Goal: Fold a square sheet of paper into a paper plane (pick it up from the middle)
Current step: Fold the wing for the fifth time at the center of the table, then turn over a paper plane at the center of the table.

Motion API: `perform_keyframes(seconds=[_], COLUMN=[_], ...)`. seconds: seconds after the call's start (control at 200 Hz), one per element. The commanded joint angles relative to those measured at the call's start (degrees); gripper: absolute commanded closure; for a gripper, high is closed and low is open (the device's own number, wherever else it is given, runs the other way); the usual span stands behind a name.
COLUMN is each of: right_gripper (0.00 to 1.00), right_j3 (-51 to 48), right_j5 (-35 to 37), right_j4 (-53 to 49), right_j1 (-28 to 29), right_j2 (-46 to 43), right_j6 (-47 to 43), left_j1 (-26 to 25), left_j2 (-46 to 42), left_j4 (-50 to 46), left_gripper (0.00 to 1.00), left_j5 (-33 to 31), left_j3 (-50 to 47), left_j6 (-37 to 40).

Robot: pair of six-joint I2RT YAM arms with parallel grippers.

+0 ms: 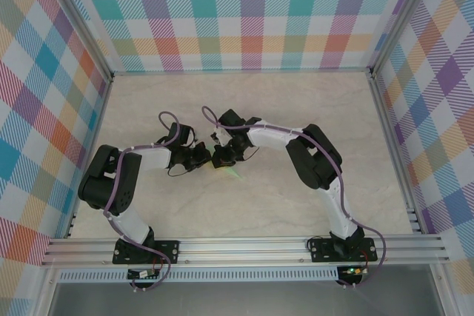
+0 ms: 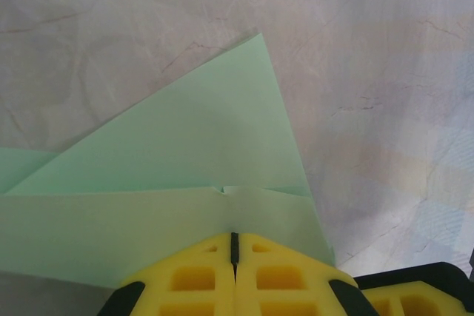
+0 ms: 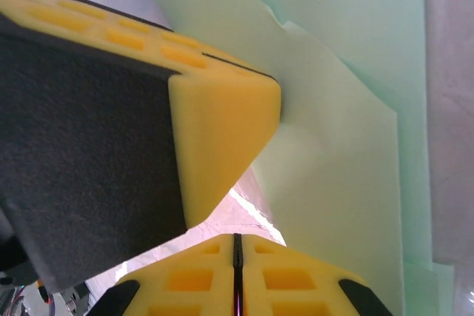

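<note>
table (image 1: 281,205): beige marble-look top
walls (image 1: 244,12): pastel plaid panels, three sides
frame (image 1: 244,246): aluminium rail, near edge

A robotics lab cell: marble-look bench (image 1: 296,205), aluminium posts (image 1: 74,16) and plaid-printed walls (image 1: 244,12) around it, left arm (image 1: 104,183) and right arm (image 1: 315,157) bolted to its front rail (image 1: 244,246).

Standing here, I can't read any lettering, number, brand mark or sign on anything in sight.
</note>
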Motion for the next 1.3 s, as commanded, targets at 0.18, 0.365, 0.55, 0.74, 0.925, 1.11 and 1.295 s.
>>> perform_keyframes(seconds=[0.18, 0.365, 0.55, 0.74, 0.925, 1.11, 1.295], right_gripper=[0.91, 0.91, 0.92, 0.91, 0.91, 0.91, 0.91], right_j3=[1.22, -4.08, -12.21, -20.67, -27.04, -32.94, -37.49], right_j5=[0.99, 1.03, 0.20, -0.02, 0.62, 0.03, -2.26], right_j4=[-0.76, 1.06, 3.68, 6.23, 7.43, 10.17, 15.30], right_j1=[-0.93, -2.22, -3.72, -4.79, -5.22, -6.55, -7.26], right_j2=[3.30, 1.60, -2.72, -7.18, -10.73, -13.56, -18.90], right_j6=[0.88, 1.65, 1.58, 1.66, 1.67, 2.60, 4.88], left_j1=[0.70, 0.71, 0.71, 0.71, 0.71, 0.71, 0.63], left_j2=[3.97, 5.12, 6.26, 6.83, 6.55, 6.13, 4.80], left_j4=[-7.86, -9.10, -10.23, -10.66, -11.23, -11.67, -11.32], left_gripper=[0.95, 0.95, 0.96, 0.96, 0.96, 0.96, 0.96], left_j5=[-4.11, -4.99, -6.09, -6.57, -6.59, -6.58, -5.28], left_j3=[-0.07, 0.54, 1.02, 1.18, 1.58, 1.95, 2.47], left_j6=[1.67, 1.67, 1.53, 1.42, 1.50, 1.97, 2.55])
